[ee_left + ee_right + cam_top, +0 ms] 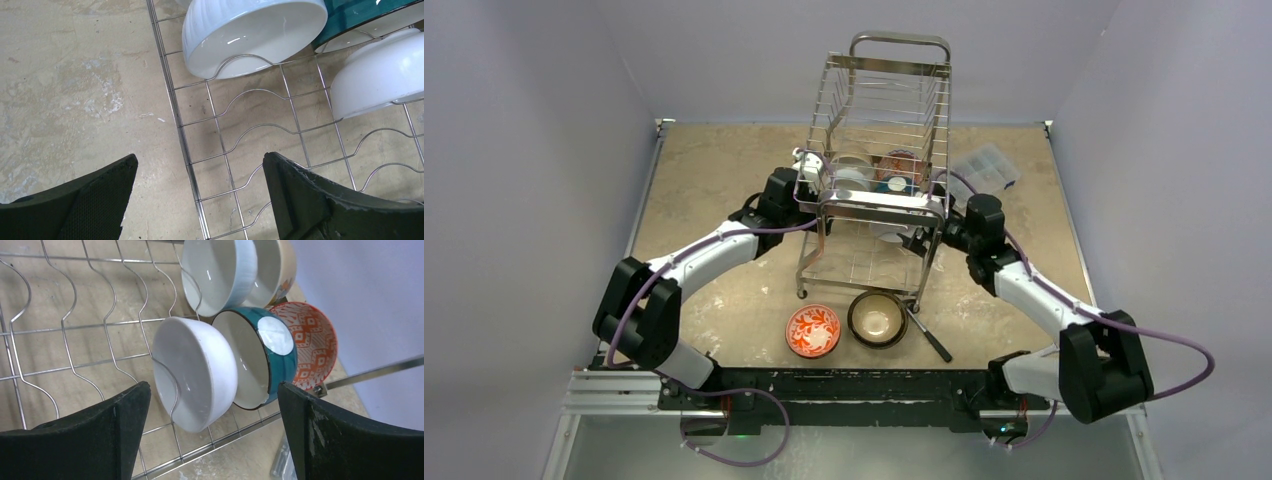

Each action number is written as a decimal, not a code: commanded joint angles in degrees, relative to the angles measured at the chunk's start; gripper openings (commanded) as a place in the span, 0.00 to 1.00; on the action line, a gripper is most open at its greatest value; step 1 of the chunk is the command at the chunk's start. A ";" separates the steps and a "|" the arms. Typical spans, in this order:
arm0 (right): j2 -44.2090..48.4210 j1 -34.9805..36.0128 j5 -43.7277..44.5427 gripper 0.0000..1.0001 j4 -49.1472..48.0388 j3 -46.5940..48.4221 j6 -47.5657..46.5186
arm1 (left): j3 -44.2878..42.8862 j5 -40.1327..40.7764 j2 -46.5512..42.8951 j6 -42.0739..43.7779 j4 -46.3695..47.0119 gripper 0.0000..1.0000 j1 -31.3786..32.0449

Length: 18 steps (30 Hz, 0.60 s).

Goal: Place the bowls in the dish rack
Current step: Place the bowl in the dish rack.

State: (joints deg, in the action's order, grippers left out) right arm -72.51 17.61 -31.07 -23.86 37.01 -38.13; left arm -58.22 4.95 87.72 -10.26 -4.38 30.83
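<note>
The left tool (pixel 200 160) is seen spread wide and empty at the left side of the dish rack (pixel 879 170), its fingers straddling the edge wire of the tier. On that tier, several bowls are already stood on edge between the wires. A ribbed white bowl (pixel 252 35) is farthest left, and a teal bowl (pixel 255 357) and a plain white bowl (pixel 195 372) are beside it. An orange-patterned bowl (pixel 310 342) is tucked behind the teal one, and a cream-sided bowl (pixel 277 267) behind the ribbed one.

Most of the loading can therefore be judged done. Two bowls are left on the surface (pixel 714 180), just in front of the rack's legs. These are a red-and-white bowl (pixel 813 331) and, just to the right of it, a dark brown bowl (pixel 878 319), both upright. A black-handled utensil (pixel 927 335) lies just beside the brown bowl.

The right tool (pixel 214 387) is likewise parted and holds nothing, and it is pointed into the rack from the right side. A clear plastic box (pixel 987 168) sits beyond it.
</note>
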 commanded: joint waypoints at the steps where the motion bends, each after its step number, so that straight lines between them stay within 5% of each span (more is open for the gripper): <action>1: 5.16 0.05 1.48 0.99 -7.83 -2.66 7.61 | -0.66 1.32 -5.42 0.24 6.15 0.95 0.68; 8: 9.22 -0.01 11.68 0.99 -14.45 -7.37 18.84 | 0.32 4.18 -6.38 -0.18 6.76 0.96 0.64; 18: 5.56 -0.24 36.52 0.99 -8.39 -3.96 41.37 | 0.96 10.17 -6.45 -1.10 6.67 0.96 0.64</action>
State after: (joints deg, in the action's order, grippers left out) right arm -66.11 18.46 -9.23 -32.25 29.67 -11.84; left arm -56.38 10.94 85.12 -10.20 -4.34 31.68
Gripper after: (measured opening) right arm 0.987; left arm 0.958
